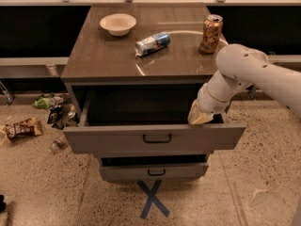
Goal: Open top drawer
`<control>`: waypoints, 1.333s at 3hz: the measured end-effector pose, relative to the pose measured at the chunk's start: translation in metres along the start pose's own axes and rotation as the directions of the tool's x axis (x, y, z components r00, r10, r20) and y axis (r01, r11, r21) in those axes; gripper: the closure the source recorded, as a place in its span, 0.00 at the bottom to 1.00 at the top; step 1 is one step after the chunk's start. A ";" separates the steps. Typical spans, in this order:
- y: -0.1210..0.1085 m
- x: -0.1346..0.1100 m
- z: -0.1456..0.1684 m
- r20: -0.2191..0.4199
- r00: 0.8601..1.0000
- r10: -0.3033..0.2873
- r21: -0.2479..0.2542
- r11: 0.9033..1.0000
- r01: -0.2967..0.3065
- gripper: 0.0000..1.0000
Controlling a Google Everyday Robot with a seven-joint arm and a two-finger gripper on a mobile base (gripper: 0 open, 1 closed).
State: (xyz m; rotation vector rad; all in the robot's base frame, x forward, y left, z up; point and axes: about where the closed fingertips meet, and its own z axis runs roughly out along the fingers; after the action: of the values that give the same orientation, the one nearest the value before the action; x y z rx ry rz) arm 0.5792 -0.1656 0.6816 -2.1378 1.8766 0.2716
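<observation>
Now the top drawer is far out, with the gripper tucked behind its front, likely to tug it; open or closed, I cannot tell.

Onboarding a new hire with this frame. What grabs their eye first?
The top drawer stands wide open under the counter, and the white arm reaches in from the right, its gripper just behind the front panel's right end. On the counter sit a bowl at back left, a lying can mid-top and an upright can at back right; wrappers litter the floor at left.
</observation>
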 end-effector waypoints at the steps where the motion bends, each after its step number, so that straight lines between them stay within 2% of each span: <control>1: 0.025 -0.007 -0.019 0.020 0.999 0.046 -0.128 0.991 -0.043 1.00; 2: 0.021 -0.016 -0.031 0.026 0.999 0.038 -0.105 0.994 -0.035 1.00; 3: 0.008 -0.024 -0.021 0.032 0.999 0.023 -0.053 0.998 -0.021 1.00; 4: -0.004 -0.027 0.007 0.036 0.999 0.015 -0.014 1.000 -0.015 1.00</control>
State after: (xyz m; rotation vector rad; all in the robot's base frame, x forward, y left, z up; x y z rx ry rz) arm 0.5798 -0.1372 0.6847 -2.1143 1.8769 0.3250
